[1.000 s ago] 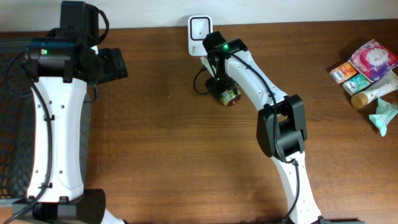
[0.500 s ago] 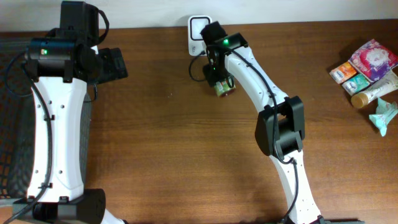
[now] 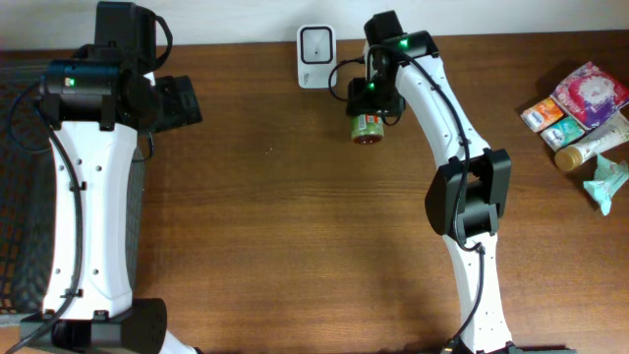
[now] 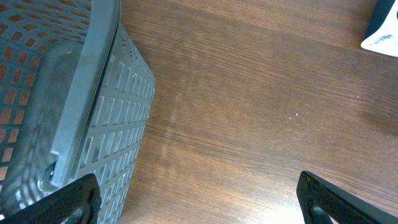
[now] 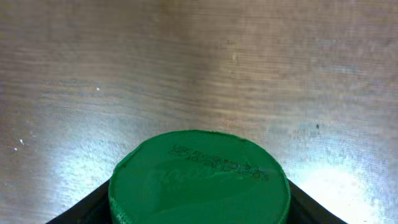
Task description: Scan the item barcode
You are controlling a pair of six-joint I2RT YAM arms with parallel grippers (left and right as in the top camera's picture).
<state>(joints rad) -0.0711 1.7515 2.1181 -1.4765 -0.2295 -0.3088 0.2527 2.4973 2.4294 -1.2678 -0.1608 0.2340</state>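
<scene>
Nearest the bases, only bare brown tabletop [image 3: 295, 246]. Further out on the left, the left pincer [image 3: 182, 101], spread wide and holding nothing, parked just beside a grey mesh basket [image 4: 74, 112] and well apart from the work. Further out on the right, the right pincer [image 3: 371, 98], clamped on a jar [image 3: 367, 128] with a finger on either side of its green lid [image 5: 199, 177]; a printed code across the lid in the wrist view, yellowish label and red foot visible from overhead. Cannot tell whether lifted clear of the wood or resting on it. Just beyond and to the left, against the far edge, a white scanner [image 3: 314, 44], near the jar but not squarely faced by it. Far off toward the right corner, a small heap of packets and tubes [image 3: 580, 108], untouched. Judged as the presenting step: jar in hand and close by, not yet lined up with the scanner window. Next calls for carrying the jar left in front of that window and rolling it until the barcode panel faces the glass, then holding steady; no barcode to be seen in any view, so may need some turning.
</scene>
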